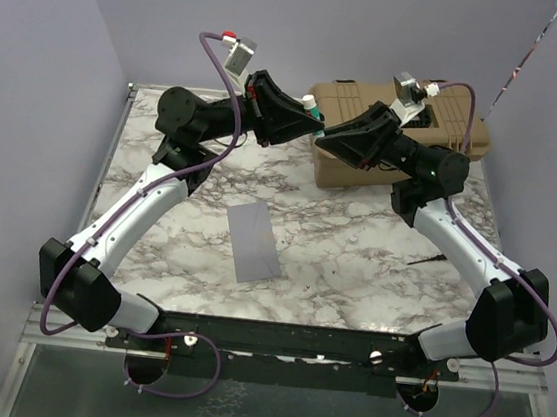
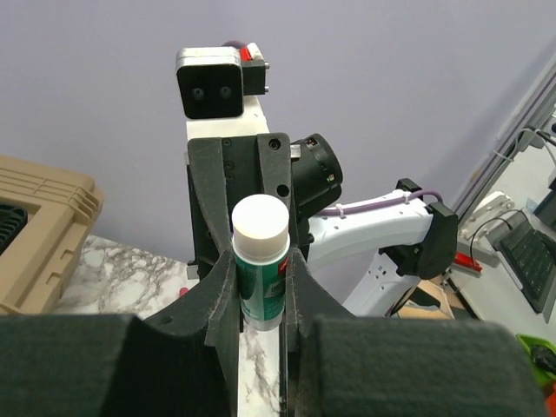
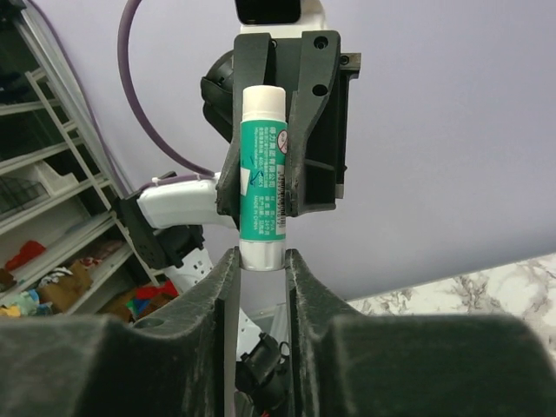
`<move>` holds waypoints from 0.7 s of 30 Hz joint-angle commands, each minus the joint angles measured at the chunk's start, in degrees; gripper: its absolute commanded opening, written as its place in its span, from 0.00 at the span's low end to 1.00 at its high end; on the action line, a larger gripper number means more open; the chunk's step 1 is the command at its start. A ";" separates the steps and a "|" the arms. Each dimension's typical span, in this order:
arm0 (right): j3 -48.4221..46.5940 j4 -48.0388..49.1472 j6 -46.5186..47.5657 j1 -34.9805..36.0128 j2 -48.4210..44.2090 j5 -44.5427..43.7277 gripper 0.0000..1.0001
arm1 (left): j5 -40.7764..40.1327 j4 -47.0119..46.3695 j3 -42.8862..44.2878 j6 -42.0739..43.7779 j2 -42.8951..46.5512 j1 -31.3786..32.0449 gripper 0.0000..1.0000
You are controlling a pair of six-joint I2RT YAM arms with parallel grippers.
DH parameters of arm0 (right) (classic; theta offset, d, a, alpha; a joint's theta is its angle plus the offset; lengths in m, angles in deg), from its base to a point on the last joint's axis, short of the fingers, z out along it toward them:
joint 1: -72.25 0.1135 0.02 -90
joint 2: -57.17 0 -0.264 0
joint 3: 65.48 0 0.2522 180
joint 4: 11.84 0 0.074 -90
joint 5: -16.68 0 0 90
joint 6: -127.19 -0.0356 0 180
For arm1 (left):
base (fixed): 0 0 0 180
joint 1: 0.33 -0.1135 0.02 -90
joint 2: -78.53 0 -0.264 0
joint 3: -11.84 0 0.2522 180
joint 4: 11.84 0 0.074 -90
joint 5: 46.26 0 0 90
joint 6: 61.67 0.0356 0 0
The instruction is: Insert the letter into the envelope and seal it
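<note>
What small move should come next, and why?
The right gripper should probably close on the glue stick's white end: its fingers flank that end, while the left gripper clamps the green body, so the stick could then be opened.

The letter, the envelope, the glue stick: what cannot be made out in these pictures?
The letter: seen in no view; whether it lies inside the envelope cannot be told.
Its flap: top view, too small to tell open from folded.
Right gripper: right wrist view, it flanks the glue stick at its white end; contact unclear.
</note>
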 commanded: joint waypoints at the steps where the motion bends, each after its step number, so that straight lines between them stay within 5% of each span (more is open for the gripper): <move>1: -2.77 -1.41 1.71 0.51 1.26 2.45 0.21 | -1.61 -2.31 -1.12 0.29 2.15 0.22 0.00; 7: -3.92 -16.30 15.11 0.88 -1.19 -1.83 0.12 | -3.06 -2.31 -3.05 0.80 2.75 0.22 0.00; 16: -7.88 -52.97 61.00 10.37 -7.53 -24.41 0.09 | -4.97 -0.15 -3.91 0.65 1.96 0.22 0.00; 19: -7.78 -56.52 63.63 10.71 -8.90 -22.68 0.17 | -4.32 1.64 -3.95 2.72 2.21 0.13 0.00; 21: -8.30 -60.38 64.79 10.69 -10.11 -18.51 0.40 | -4.59 4.35 -4.30 6.19 2.96 0.13 0.00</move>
